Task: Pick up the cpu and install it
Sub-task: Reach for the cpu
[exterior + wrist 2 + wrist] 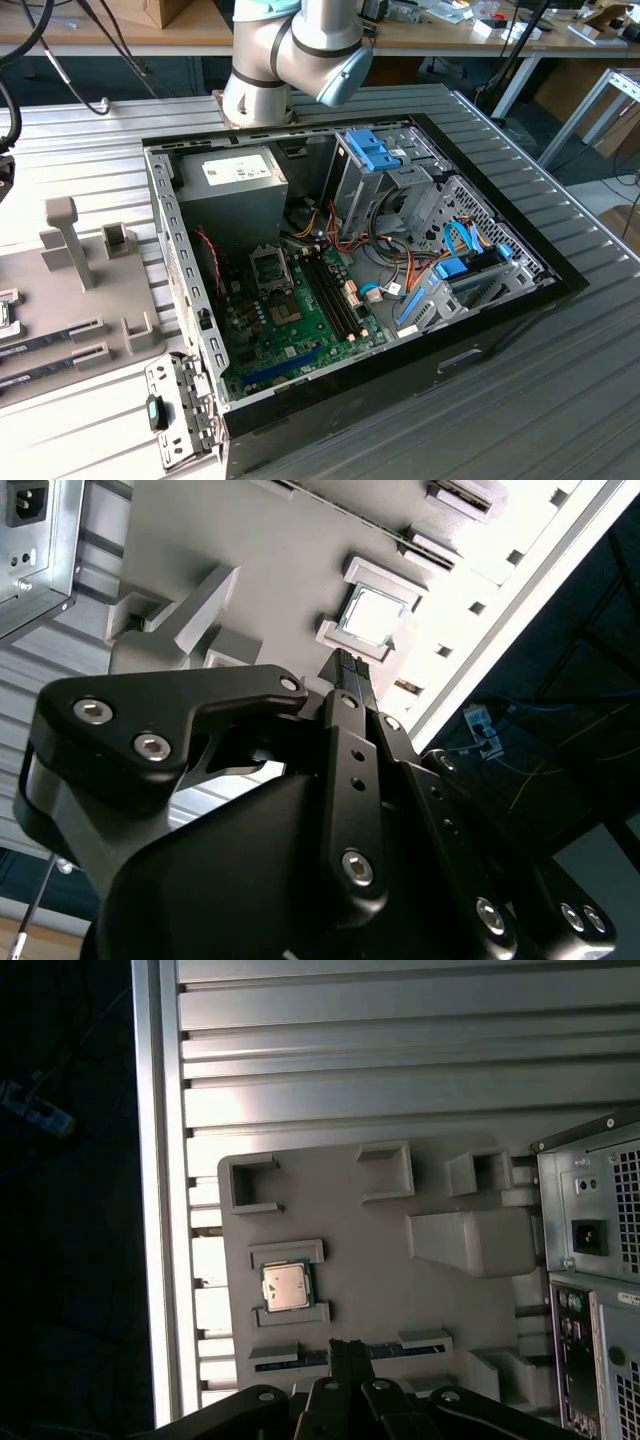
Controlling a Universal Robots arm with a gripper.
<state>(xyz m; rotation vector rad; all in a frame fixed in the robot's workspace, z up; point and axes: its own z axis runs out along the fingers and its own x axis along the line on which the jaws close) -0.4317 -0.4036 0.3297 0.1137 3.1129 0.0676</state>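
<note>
The cpu (286, 1286) lies in its grey tray (390, 1300) nest, beyond the claw (348, 1348) tips and off to one side; the claw is closed, empty, so descending misaligned risks scraping the chip

Colour key, first wrist view: cpu (285, 1286), silvery top, green rim; tray (380, 1290), plain pale grey; table (400, 1060), silver-grey, ribbed in parallel bands; gripper (349, 1348), matte black. Exterior view: motherboard (300, 325), green; drive latches (372, 150), blue; case (380, 375), black-edged; arm (300, 50), grey with pale blue cap.
</note>
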